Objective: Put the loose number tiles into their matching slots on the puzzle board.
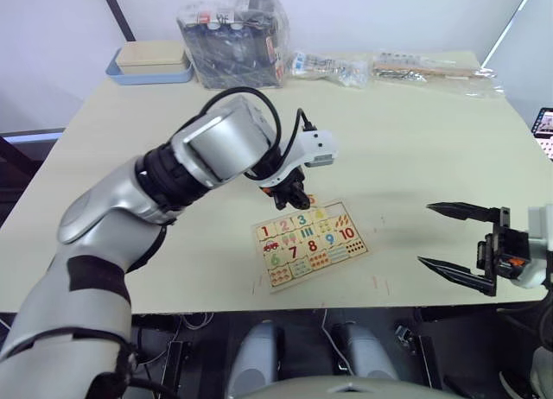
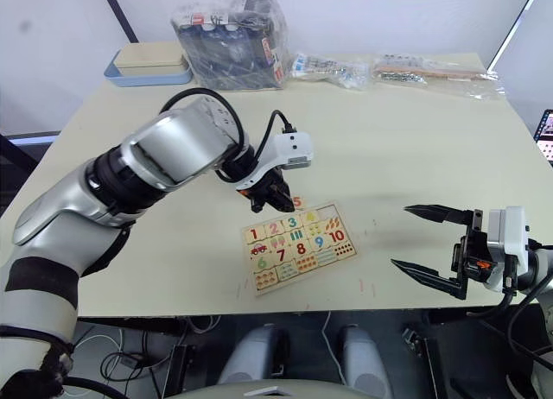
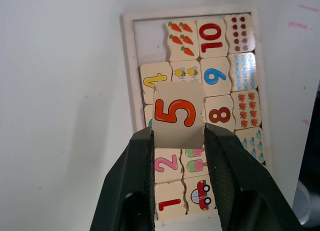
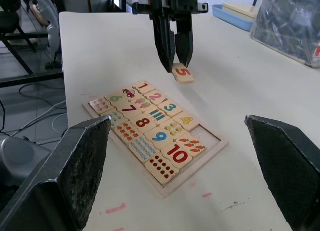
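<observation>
- counter (image 1: 415,140): pale, flat;
- puzzle board (image 1: 309,243) near its front edge;
- blue tray (image 1: 149,71), bagged dark items (image 1: 235,41), two clear packets (image 1: 423,69) along the far edge

Bright even indoor light, soft faint shadows on the table (image 1: 415,140), wrist close-ups slightly blurred

The left gripper (image 3: 175,141) is squeezing a small light-wood square tile with an orange 5 (image 3: 176,114), near the picture's middle. The right gripper (image 1: 449,237) is hanging wide open at the lower right.
</observation>
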Available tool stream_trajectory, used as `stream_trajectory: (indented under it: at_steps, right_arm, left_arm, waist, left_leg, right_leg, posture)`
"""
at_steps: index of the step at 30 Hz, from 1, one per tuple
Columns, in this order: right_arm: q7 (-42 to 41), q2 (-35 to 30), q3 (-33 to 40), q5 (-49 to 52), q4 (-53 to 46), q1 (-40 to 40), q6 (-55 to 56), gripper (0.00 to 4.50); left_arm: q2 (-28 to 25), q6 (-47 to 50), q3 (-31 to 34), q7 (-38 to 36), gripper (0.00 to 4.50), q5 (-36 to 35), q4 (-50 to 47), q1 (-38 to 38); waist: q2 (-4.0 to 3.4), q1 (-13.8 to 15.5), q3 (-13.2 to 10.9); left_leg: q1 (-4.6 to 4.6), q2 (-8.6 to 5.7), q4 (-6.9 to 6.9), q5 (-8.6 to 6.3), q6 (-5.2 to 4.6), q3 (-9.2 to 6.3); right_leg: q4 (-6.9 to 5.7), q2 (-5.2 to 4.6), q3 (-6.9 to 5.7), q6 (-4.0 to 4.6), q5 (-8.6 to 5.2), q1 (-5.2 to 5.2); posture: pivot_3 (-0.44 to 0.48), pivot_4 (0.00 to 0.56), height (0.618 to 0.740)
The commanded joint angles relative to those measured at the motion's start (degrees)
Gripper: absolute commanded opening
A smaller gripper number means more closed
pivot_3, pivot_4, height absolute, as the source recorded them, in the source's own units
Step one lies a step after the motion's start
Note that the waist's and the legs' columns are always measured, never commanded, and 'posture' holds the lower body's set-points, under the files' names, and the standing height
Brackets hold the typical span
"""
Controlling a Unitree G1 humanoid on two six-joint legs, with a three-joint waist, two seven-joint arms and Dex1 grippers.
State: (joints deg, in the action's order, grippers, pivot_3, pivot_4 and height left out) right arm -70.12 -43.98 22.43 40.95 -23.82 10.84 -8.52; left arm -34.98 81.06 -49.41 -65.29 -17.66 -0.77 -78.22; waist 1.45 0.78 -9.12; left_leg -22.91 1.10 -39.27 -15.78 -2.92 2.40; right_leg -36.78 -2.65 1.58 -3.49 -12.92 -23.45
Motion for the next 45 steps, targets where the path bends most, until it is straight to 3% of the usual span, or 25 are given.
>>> stream_trajectory:
  at_steps: [1, 7, 21, 45]
  right_arm:
    - [0.86, 0.26, 2.53, 0.99, -2.24, 0.78, 0.84, 4.50]
    - [1.63, 1.33, 3.17, 0.52, -3.01, 2.59, 1.46, 4.50]
    - [2.60, 2.39, 3.94, -0.01, -2.72, 5.19, 3.25, 4.50]
    - [3.49, 2.15, 4.10, 0.09, -3.25, 6.62, 3.75, 4.50]
  left_arm:
    - [3.11, -0.91, -1.35, 1.30, 0.94, 1.66, 5.65, -3.02]
    - [10.85, 0.02, -1.26, 5.19, 0.94, 2.96, 14.05, -4.01]
    - [17.81, -0.99, -1.80, 11.70, 0.94, 4.44, 15.75, -0.73]
    - [21.81, -1.85, -0.56, 18.77, 0.94, 5.51, 16.83, 3.00]
  waist:
    - [0.00, 0.02, 0.00]
    - [0.00, -0.04, 0.00]
    - [-0.03, 0.02, 0.01]
    - [-0.04, 0.03, 0.01]
  left_leg:
    - [0.00, -0.01, 0.00, 0.00, 0.00, 0.01]
    - [-0.06, -0.09, -0.04, -0.01, -0.02, -0.04]
    - [-0.08, -0.09, -0.01, -0.01, -0.02, -0.08]
    - [-0.07, -0.10, -0.02, -0.01, -0.02, -0.09]
  right_leg:
    - [0.00, -0.01, 0.01, 0.00, 0.00, 0.00]
    - [0.02, -0.02, 0.07, -0.03, -0.01, 0.00]
    - [0.02, -0.03, 0.07, -0.03, -0.02, -0.02]
    - [0.01, -0.03, 0.08, -0.03, -0.01, -0.01]
  posture:
    - [0.000, 0.150, 0.740]
    - [0.000, 0.150, 0.740]
    - [0.000, 0.150, 0.740]
    - [0.000, 0.150, 0.740]
